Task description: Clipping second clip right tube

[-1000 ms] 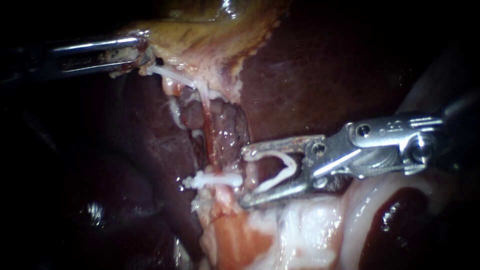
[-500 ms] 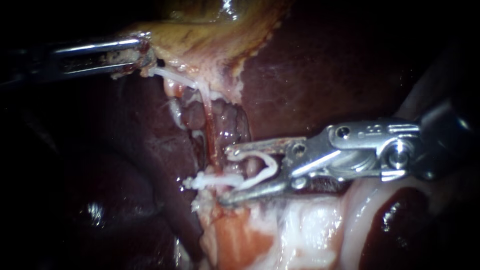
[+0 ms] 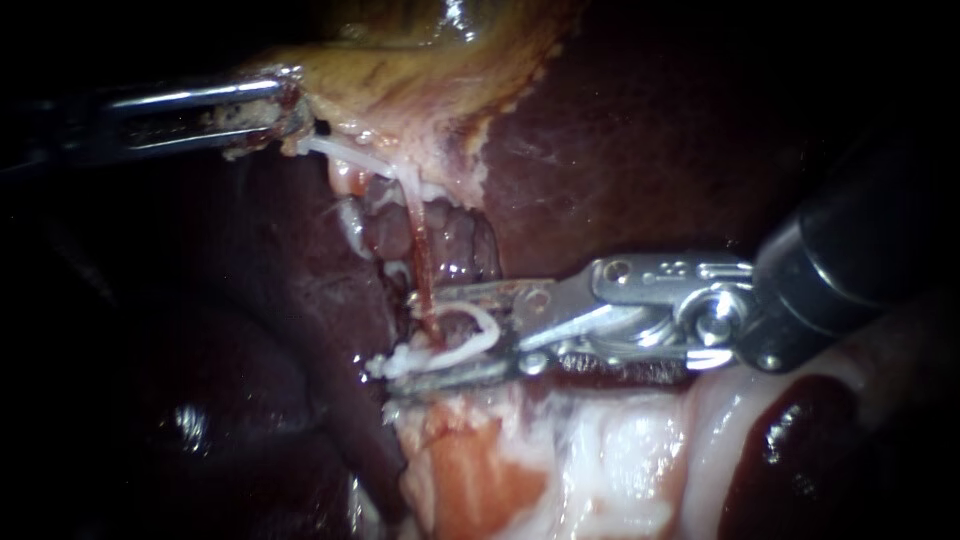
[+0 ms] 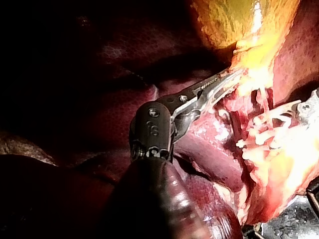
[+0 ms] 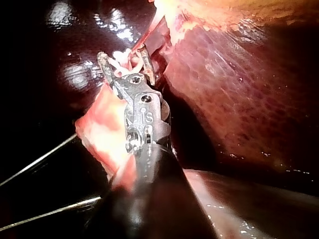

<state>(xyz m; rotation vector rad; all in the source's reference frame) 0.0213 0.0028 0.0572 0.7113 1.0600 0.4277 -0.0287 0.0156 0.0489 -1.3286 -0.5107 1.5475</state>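
Endoscope view, 10 o'clock: left instrument comes in level. Its pincer is clamped on the pale lower edge of the gallbladder, with white strands pulled taut beside the tips. The left wrist view agrees that it is closed on tissue, with no gap.

12 o'clock: gallbladder, yellow-tan, held up and off the liver.

Just left of centre: a thin red tube runs from the gallbladder's edge down towards 6 o'clock. It is the only tube I make out plainly, so I cannot say it is the right one.

Below centre, about 7 o'clock: seated clip, white, lying across the tube's lower end. It is just beside the lower half of the right pincer, possibly touching.

From 3 o'clock: right instrument. Its pincer stands at a narrow-to-middling gape, carrying the loaded clip, a white loop bearing on both halves. The tube passes between the halves, just on the gallbladder side of the seated clip. The right wrist view shows the same straddle, though the tips are partly hidden by tissue.

Judgement: the approach looks done and closure is next. To do it well:
- Hold the left traction steady so the tube stays straight.
- Get the pincer tips past the tube's far side, with the whole tube inside the loop.
- Keep square across the tube.
- Keep clear of the seated clip; the spacing looks tight.
- Close slowly and watch that no liver or strand is caught.
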